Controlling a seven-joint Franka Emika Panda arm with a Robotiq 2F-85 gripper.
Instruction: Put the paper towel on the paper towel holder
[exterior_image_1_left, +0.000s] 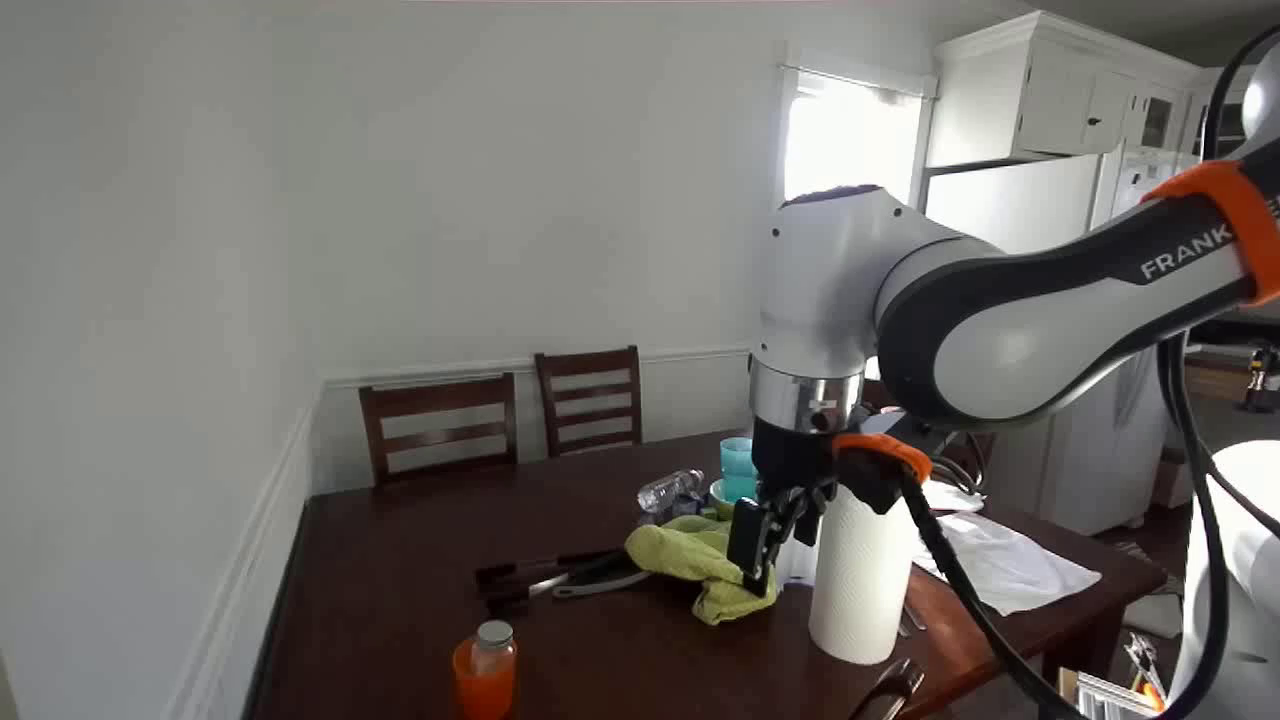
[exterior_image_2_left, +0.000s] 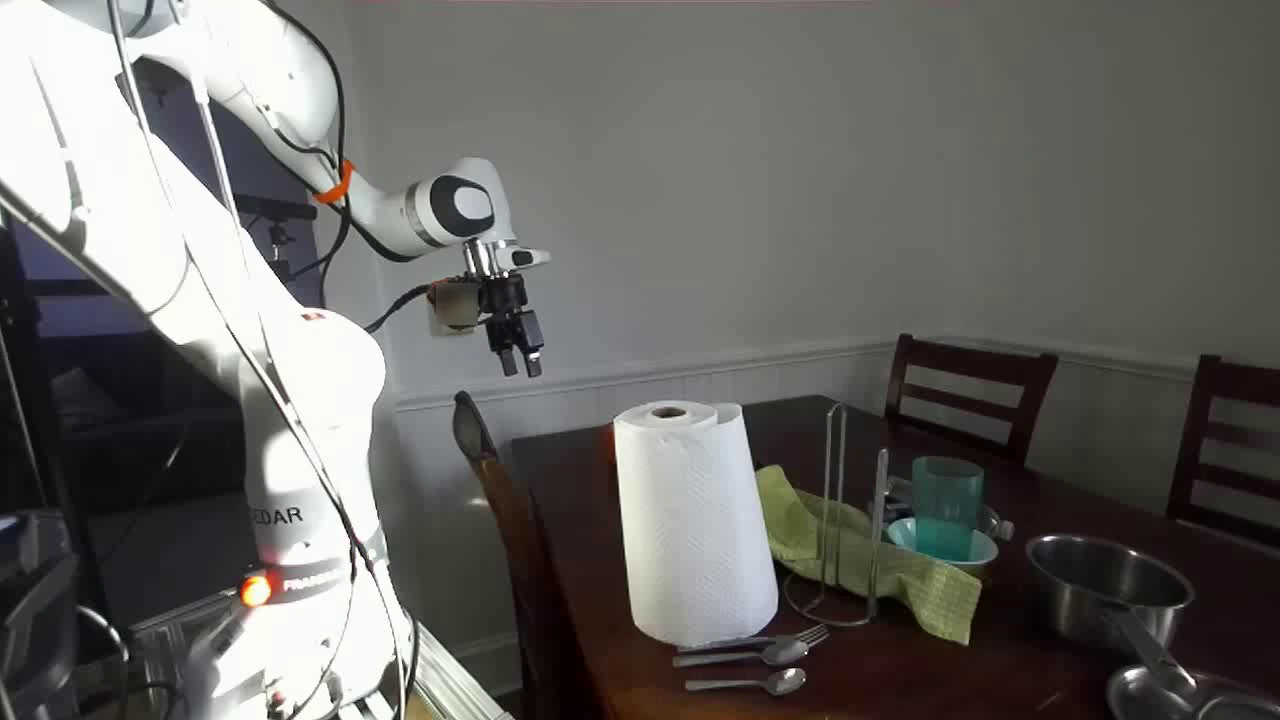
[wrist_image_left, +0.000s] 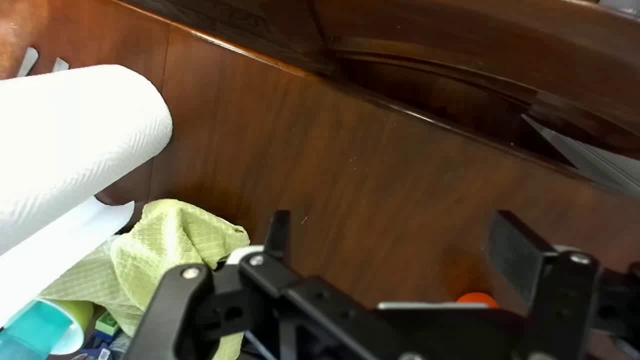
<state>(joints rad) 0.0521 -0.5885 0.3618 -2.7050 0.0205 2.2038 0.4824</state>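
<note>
The white paper towel roll (exterior_image_1_left: 858, 590) stands upright on the dark table, and it shows whole in an exterior view (exterior_image_2_left: 695, 530). A loose sheet hangs off its side. It lies at the left of the wrist view (wrist_image_left: 75, 125). The metal wire paper towel holder (exterior_image_2_left: 879, 520) stands bare beside the roll; I cannot make it out in the other pictures. My gripper (exterior_image_2_left: 522, 368) points down above the table, higher than the roll and apart from it. In the wrist view the gripper (wrist_image_left: 392, 225) has its fingers wide apart with nothing between them.
A green cloth (exterior_image_2_left: 800, 520) lies behind the holder. Forks and spoons (exterior_image_2_left: 745, 683) lie in front of the roll. A saucepan (exterior_image_2_left: 1110, 590) and a blue cup (exterior_image_2_left: 947, 500) stand beyond the holder. An orange cup (exterior_image_1_left: 485, 690) holds a jar. A chair (exterior_image_2_left: 505, 510) stands at the table edge.
</note>
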